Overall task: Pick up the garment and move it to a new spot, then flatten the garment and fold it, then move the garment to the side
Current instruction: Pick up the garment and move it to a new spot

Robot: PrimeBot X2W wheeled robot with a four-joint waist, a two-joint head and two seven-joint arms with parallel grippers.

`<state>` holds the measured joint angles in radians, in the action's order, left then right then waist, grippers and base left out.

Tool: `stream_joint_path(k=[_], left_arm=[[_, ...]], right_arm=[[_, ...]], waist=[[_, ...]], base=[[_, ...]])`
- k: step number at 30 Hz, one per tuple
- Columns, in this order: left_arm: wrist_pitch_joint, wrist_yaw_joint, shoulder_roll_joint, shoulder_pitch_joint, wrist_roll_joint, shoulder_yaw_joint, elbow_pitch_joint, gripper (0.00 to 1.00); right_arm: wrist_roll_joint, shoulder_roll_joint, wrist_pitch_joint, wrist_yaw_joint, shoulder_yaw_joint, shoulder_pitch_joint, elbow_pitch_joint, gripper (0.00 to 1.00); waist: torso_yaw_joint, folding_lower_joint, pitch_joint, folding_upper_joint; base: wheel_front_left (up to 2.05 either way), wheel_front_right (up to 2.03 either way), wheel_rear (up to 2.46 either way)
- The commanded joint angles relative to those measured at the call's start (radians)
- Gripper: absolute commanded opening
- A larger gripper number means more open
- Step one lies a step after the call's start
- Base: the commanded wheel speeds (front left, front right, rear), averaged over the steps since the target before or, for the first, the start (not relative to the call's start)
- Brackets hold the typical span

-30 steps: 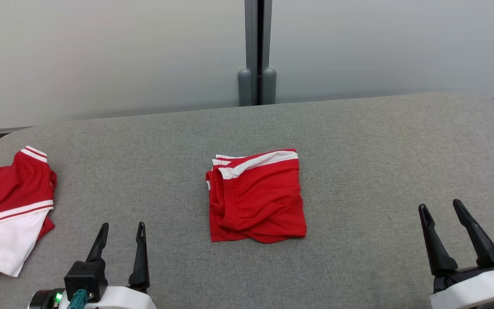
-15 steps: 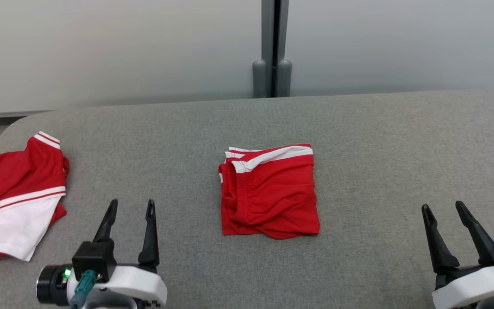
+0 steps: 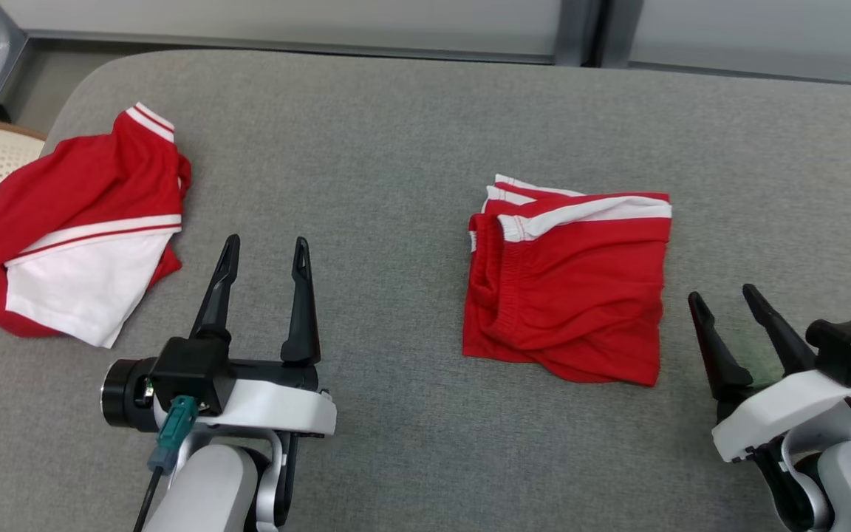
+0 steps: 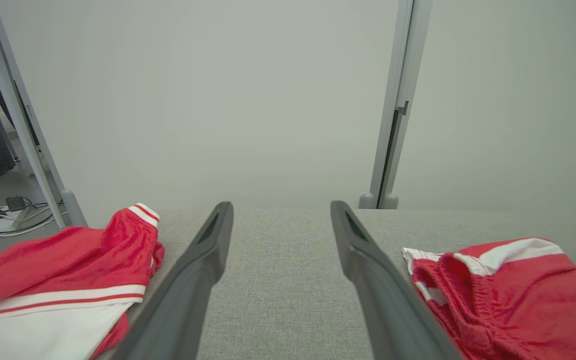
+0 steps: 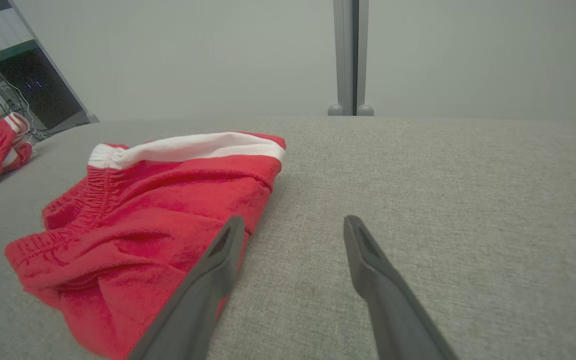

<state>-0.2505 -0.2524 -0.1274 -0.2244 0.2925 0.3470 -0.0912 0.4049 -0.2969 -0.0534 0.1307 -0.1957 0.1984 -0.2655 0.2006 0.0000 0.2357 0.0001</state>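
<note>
Both grippers spread wide and empty, folded shorts (image 3: pixel 566 288) on the grey table (image 3: pixel 396 111).

Head view: the red shorts, with a white band along the far edge, lie right of centre. The left gripper (image 3: pixel 266 240) sits between them and a rumpled red-and-white shirt (image 3: pixel 78 236) at the table's left end. The right gripper (image 3: pixel 721 292) is just beside the shorts' near right corner. Left wrist view: bare table between the fingers, shirt left, shorts right. Right wrist view: one finger overlaps the shorts' edge; contact cannot be told.
</note>
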Motion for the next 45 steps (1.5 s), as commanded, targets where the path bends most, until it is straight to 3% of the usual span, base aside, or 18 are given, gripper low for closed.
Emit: stream_joint_path(k=[1, 8, 9, 10, 11, 19, 34, 40, 45], left_arm=[[-0.007, 0.005, 0.006, -0.025, -0.004, -0.002, 0.003, 1.0], [-0.016, 0.019, 0.037, -0.063, -0.024, -0.014, 0.016, 1.0], [-0.015, 0.02, 0.04, -0.061, -0.03, -0.018, 0.021, 1.0], [-0.015, 0.023, 0.041, -0.059, -0.037, -0.021, 0.025, 1.0], [-0.015, 0.024, 0.047, -0.058, -0.047, -0.026, 0.032, 1.0], [-0.015, 0.031, 0.039, -0.056, -0.101, -0.045, 0.04, 1.0], [0.03, 0.057, -0.016, -0.119, -0.162, -0.016, 0.113, 1.0], [0.066, 0.074, -0.025, -0.169, -0.186, 0.015, 0.142, 1.0], [0.1, 0.088, -0.025, -0.237, -0.221, 0.051, 0.174, 1.0]], right_arm=[[0.017, -0.007, -0.001, 0.0, -0.019, 0.023, -0.023, 1.0], [0.109, -0.012, 0.044, 0.0, -0.135, 0.114, -0.152, 1.0], [0.12, -0.013, 0.043, 0.0, -0.144, 0.121, -0.164, 0.49], [0.129, -0.015, 0.039, 0.0, -0.154, 0.126, -0.173, 0.12], [0.144, -0.024, 0.046, 0.0, -0.184, 0.131, -0.185, 0.0], [0.191, -0.081, 0.001, -0.001, -0.29, 0.178, -0.167, 0.0], [0.271, -0.191, -0.104, -0.001, -0.449, 0.298, -0.236, 0.0], [0.312, -0.25, -0.147, -0.001, -0.484, 0.41, -0.289, 0.0], [0.354, -0.32, -0.177, -0.001, -0.515, 0.536, -0.354, 0.0]], waist=[[0.06, 0.0, 0.065, -0.0001], [0.079, 0.0, 0.105, -0.0001], [0.078, 0.0, 0.107, -0.0001], [0.075, 0.0, 0.109, -0.0001], [0.066, 0.0, 0.11, -0.0001], [-0.034, 0.0, 0.105, -0.0001], [-0.403, 0.0, 0.146, -0.0001], [-0.461, 0.0, 0.214, -0.0001], [-0.467, 0.0, 0.305, -0.0001]], base=[[0.0, 0.0, 0.0], [0.0, 0.0, 0.0], [0.0, 0.0, 0.0], [0.0, 0.0, 0.0], [0.0, 0.0, 0.0], [0.0, 0.0, 0.0], [0.0, 0.0, 0.0], [0.0, 0.0, 0.0], [0.0, 0.0, 0.0]])
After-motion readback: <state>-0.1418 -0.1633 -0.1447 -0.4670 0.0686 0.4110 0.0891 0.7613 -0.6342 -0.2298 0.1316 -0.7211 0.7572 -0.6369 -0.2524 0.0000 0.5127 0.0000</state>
